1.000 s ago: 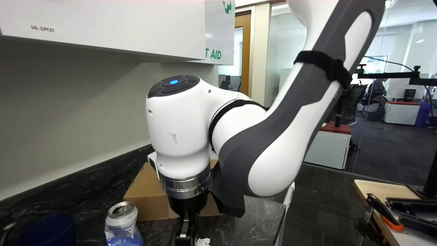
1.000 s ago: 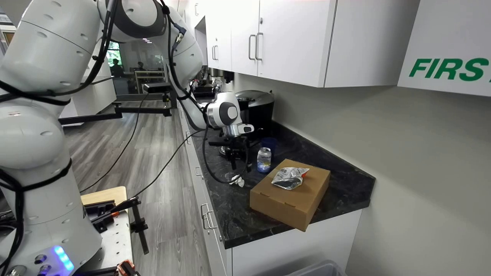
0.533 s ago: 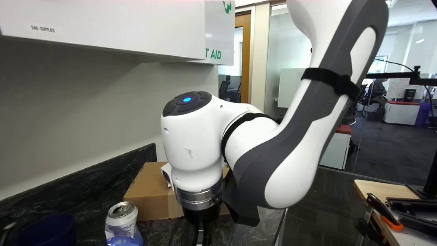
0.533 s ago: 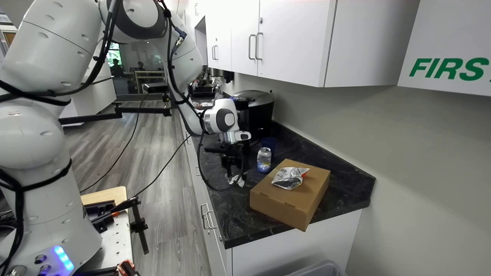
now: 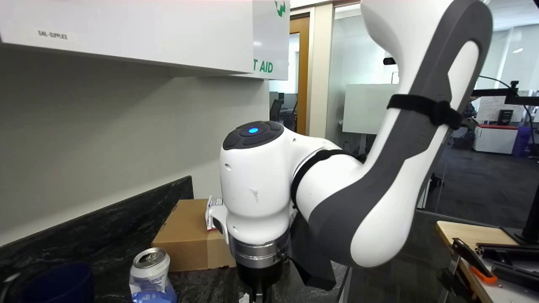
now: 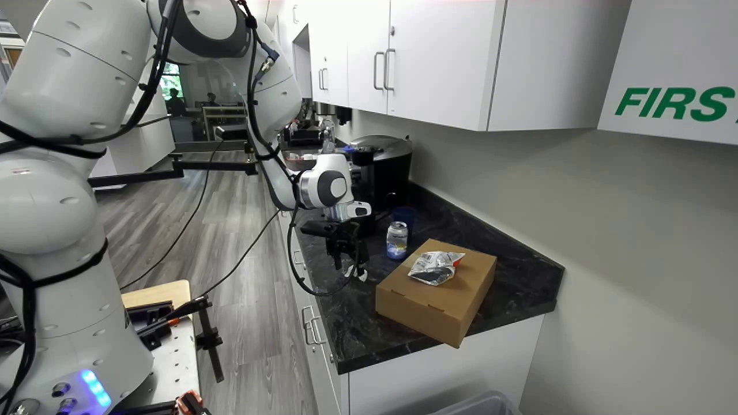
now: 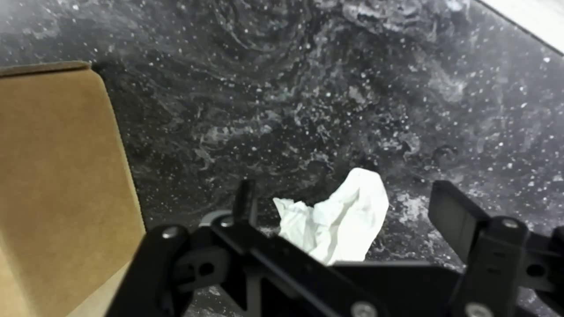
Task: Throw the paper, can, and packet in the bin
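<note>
All three throws are remaining, I judge: can (image 6: 396,242) and paper (image 7: 343,222) are sitting on the counter (image 6: 363,334), the packet (image 6: 433,268) on the box (image 6: 415,314). Spread apart, the claw (image 7: 346,207) is hovering near the paper.

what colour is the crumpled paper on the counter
The paper is plain white, clearest in the wrist view.

A cardboard box (image 6: 441,295) lies on the table (image 6: 357,323); in an exterior view a blue cup (image 6: 404,215) stands beyond it, a black appliance (image 6: 392,173) farther off; white cabinets (image 6: 438,63) hang above box height.
</note>
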Robot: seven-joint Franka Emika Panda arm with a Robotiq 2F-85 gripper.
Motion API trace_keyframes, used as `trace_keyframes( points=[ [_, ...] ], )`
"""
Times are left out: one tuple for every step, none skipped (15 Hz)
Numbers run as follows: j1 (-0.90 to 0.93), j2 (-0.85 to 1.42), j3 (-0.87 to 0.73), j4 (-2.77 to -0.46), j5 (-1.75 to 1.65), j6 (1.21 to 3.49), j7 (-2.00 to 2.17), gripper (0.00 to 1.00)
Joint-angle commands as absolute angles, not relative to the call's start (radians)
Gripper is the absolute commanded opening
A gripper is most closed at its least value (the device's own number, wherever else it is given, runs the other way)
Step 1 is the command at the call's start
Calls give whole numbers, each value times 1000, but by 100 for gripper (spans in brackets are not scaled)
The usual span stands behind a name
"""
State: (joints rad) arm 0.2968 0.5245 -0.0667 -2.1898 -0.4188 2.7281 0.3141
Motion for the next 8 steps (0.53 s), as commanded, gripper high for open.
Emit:
trace_keyframes(
  points=[
    [296, 479, -75, -2255, -401, 2811, 290, 100],
    [307, 479, -89, -2257, -411, 2826, 299, 100],
    [310, 480, -93, -2260, -410, 2841, 297, 100],
    [311, 480, -97, -2262, -408, 2853, 293, 100],
    [315, 481, -103, -2264, -411, 2867, 292, 100],
    [317, 481, -107, -2266, -410, 2874, 291, 100],
    [320, 482, -111, -2267, -410, 2882, 289, 100],
    [322, 482, -116, -2268, -410, 2889, 286, 100]
  ],
)
